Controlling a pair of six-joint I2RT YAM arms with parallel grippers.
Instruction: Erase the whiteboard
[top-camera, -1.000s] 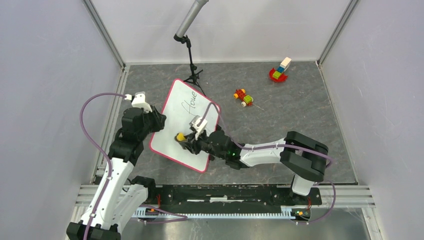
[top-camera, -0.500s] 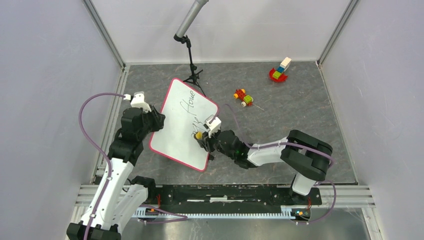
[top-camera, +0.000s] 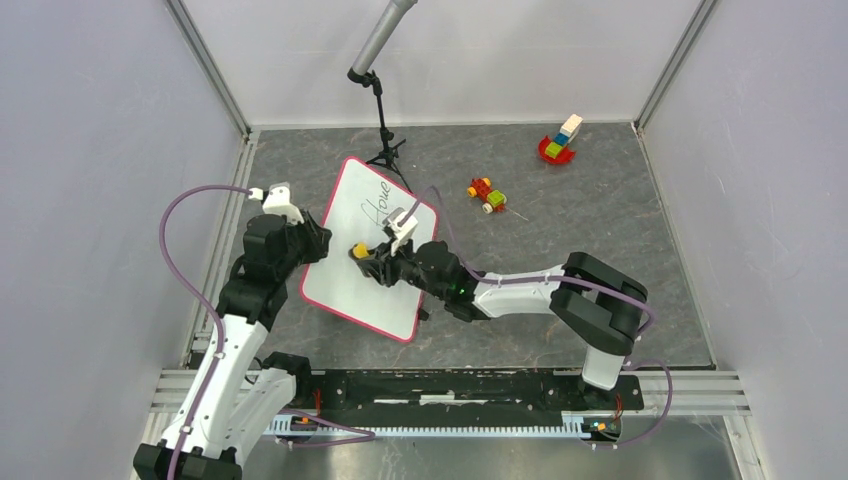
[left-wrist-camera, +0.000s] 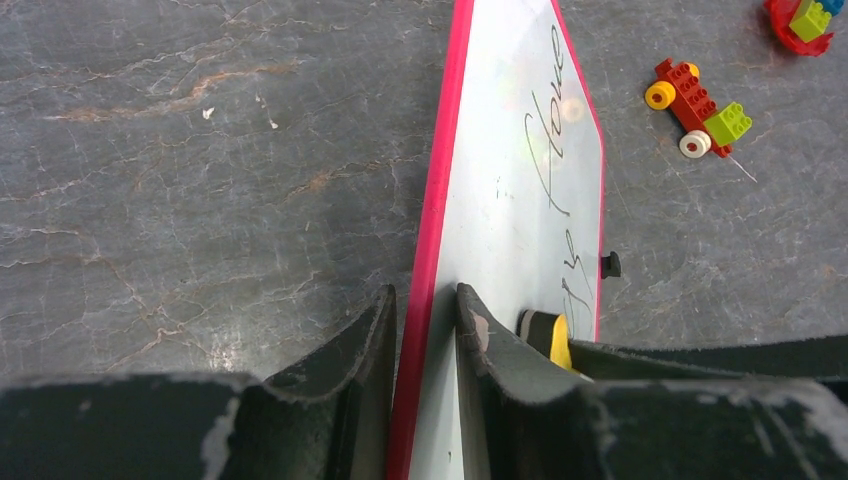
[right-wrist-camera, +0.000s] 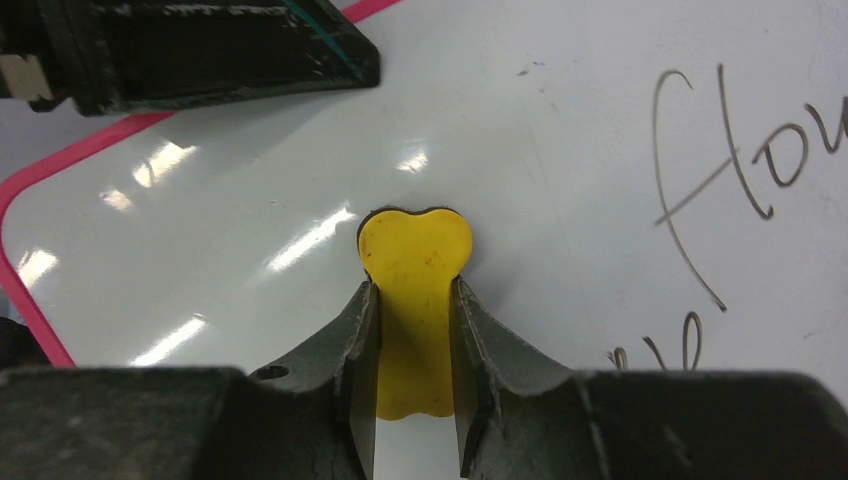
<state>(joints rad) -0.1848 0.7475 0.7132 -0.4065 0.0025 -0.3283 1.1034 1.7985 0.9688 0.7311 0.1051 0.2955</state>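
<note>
The whiteboard (top-camera: 345, 285) is held at a tilt above the dark stone-patterned counter (top-camera: 560, 250), left of centre. It is turned at an angle, so one rounded corner points far and another points near. The left pincer (top-camera: 316, 243) is closed on the board's left edge. In the left wrist view its two fingers (left-wrist-camera: 365, 330) stand on either side of the red-pink rim (left-wrist-camera: 432, 230), clamping it between them. That edge is lifted off the counter.

The right pincer (top-camera: 372, 258) reaches across the board from the right and grips a yellow eraser (top-camera: 359, 250) by its narrow waist. In the right wrist view the eraser's rounded head (right-wrist-camera: 415, 245) sticks out past the fingertips and sits against the white surface, near the middle of the board. Black handwriting (right-wrist-camera: 740, 180) runs along the far right part of the board, just beside the eraser but not touched by it. A small black clip (left-wrist-camera: 610, 265) sits on the board's right rim.

A toy car (top-camera: 486, 194) built of coloured bricks lies on the counter near the board's far right corner. A red toy with stacked blocks (top-camera: 560, 140) lies farther right, at the far edge. A black tripod stand (top-camera: 384, 140) stands just beyond the board's far corner.
</note>
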